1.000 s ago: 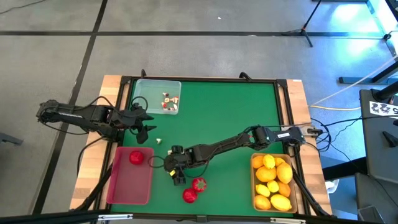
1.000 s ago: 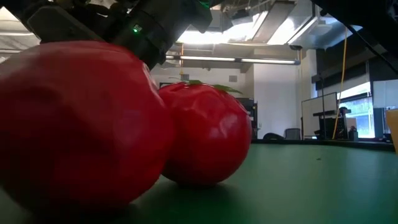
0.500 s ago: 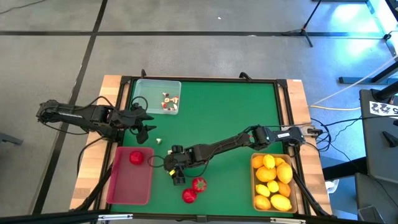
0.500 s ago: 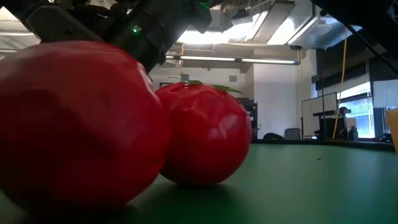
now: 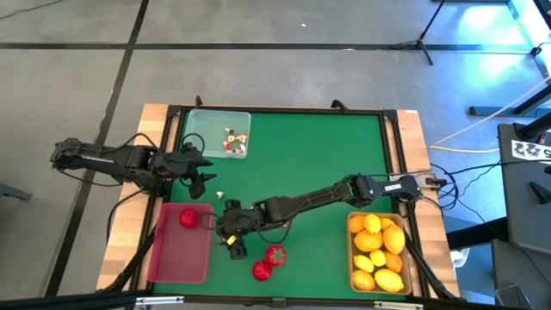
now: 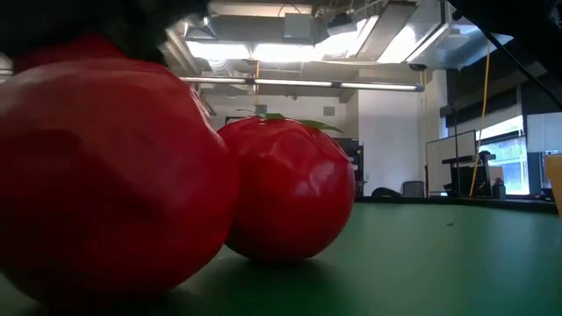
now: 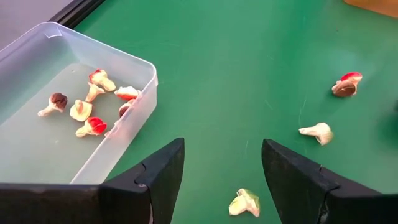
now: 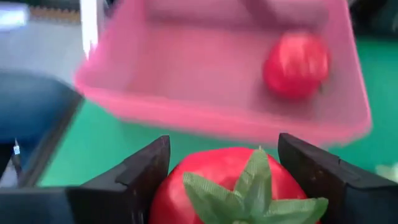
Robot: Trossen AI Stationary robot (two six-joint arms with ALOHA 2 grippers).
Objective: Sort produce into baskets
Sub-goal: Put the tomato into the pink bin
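The right tool clamps a tomato between its fingers, just beside the red basket at its 3 o'clock edge. Released short, the fruit may roll back onto the surface. 2 tomatoes lie near at 4 o'clock. The left tool, open and empty, hovers over loose mushroom bits beside the clear basket.

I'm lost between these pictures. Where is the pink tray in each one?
High view: pink tray, lower left of the table.
Low view: not in it.
Left wrist view: not in it.
Right wrist view: across the upper half.
Shared landmark: the tomato lying in it.
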